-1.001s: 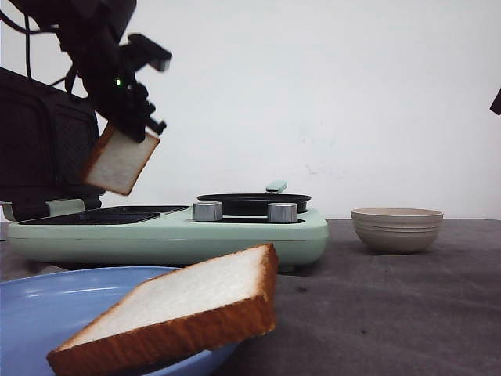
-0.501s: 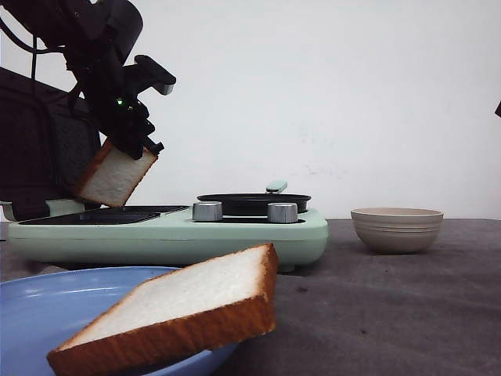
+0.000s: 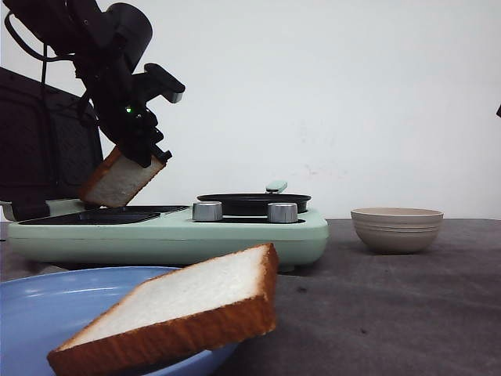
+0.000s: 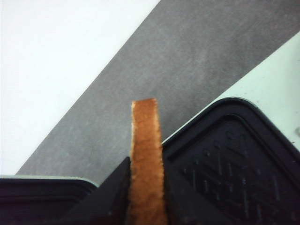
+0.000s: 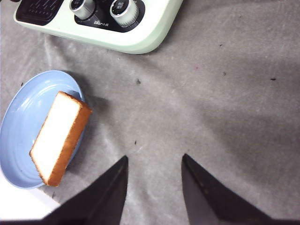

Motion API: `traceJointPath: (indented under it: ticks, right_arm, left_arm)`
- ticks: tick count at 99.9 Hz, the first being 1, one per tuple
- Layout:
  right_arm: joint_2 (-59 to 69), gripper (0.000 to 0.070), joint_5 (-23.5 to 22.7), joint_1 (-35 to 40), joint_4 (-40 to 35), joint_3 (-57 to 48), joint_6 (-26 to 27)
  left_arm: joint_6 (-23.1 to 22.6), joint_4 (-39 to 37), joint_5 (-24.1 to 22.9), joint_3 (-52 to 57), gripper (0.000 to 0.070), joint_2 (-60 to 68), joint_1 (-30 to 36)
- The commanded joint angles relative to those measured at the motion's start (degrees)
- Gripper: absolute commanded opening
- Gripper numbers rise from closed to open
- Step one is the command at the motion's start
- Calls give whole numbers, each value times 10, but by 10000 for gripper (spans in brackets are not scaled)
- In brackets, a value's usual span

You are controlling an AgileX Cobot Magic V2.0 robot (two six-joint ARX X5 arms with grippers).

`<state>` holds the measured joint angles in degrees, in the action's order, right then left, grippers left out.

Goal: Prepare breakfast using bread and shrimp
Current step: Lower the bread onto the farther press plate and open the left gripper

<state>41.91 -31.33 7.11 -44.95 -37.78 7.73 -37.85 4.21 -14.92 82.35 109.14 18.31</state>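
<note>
Nearest you in the front view, one bread slice (image 3: 184, 309) lies tilted on the blue plate (image 3: 47, 301), one corner hanging past the rim toward the grey surface (image 3: 391, 305). Judge it light, soft and easily crushed: take it by a crust edge with gentle pressure, never across the white crumb. Further back, your left tool (image 3: 145, 153) is clamped on the second bread slice (image 3: 117, 180), which hangs slanted with its lowest corner at or just above the dark grill plate (image 3: 102, 215) of the mint-green breakfast maker (image 3: 235, 235). Beyond, to the right, the beige bowl (image 3: 397, 228) stands well apart; from this low angle you cannot see what is in it, and no shrimp shows in any view.

The left wrist view gives what the front cannot: the held slice (image 4: 147, 164) seen edge-on, its crust squeezed between both fingers, over the ribbed corner of the grill plate (image 4: 225, 164). The right wrist view looks down from above and shows the plated slice (image 5: 58, 136) resting on the plate (image 5: 23, 126), the maker's two knobs (image 5: 101, 7), and your right tool (image 5: 153, 187) spread wide, holding nothing, over bare surface.
</note>
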Motion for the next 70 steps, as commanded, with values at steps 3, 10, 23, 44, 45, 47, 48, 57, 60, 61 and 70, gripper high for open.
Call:
traceJointPath:
  ticks: [3,10,23,44,45,47,48,57,60,61,70]
  right_arm:
    - [2,218,-1,2,1,-8,-7]
    - [2,217,-1,2,1,-8,-7]
    - [2,218,-1,2,1,-8,-9]
    - [2,218,-1,2,1,-8,-9]
    - [2,217,-1,2,1,-8,-9]
    - [2,218,-1,2,1,-8,-9]
    - [2,217,-1,2,1,-8,-9]
    - [2,218,-1,2,1,-8,-9]
    - [2,217,-1,2,1,-8,-9]
    - [2,218,-1,2,1,-8,-9]
    - [2,218,-1,2,1,-8,-9]
  left_arm:
    - [5,-4,4,15,3,17,4]
    - [15,-3,5,15,3,17,4]
    - [32,-3,5,15,63,17,4]
    - [68,-3,17,15,267,17,3]
    - [69,-3,17,15,276,17,3]
    - [71,-3,19,15,284,17,3]
    - [71,-3,20,15,284,17,3]
    - [88,-3,33,15,284,17,4]
    - [94,-4,37,15,284,17,4]
    - [97,-4,38,15,284,17,4]
    - [119,-4,46,15,284,17,3]
